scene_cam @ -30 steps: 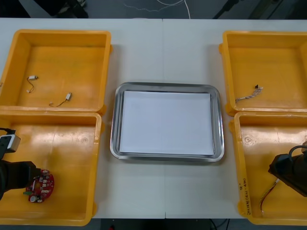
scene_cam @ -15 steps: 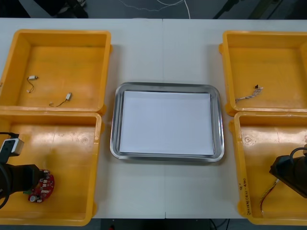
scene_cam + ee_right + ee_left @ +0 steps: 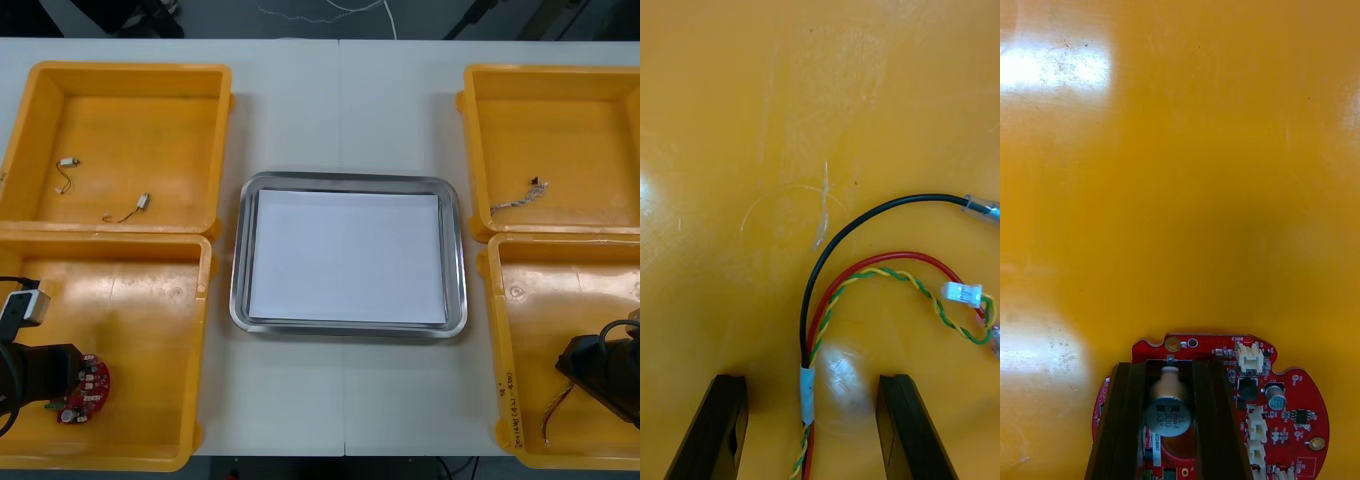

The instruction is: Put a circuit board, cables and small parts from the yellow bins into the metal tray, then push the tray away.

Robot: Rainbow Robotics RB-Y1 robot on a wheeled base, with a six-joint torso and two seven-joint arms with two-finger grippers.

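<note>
L hand (image 3: 1171,375) clamps round red circuit board (image 3: 1281,405). R hand (image 3: 812,384) wide open, black/red/yellow cables (image 3: 806,337) lengthwise between fingers (image 3: 719,424).

4 yellow bins (image 3: 130,110), 1 tray (image 3: 240,250), 1 circuit board (image 3: 90,384), 2 small wires with white connectors, 2 cables (image 3: 518,196)

Lab or workshop bench for electronics assembly. Light table (image 3: 340,110) holds yellow bins (image 3: 130,68) with a red circuit board (image 3: 92,380) and cables (image 3: 517,197), set around a metal tray (image 3: 238,260).
</note>
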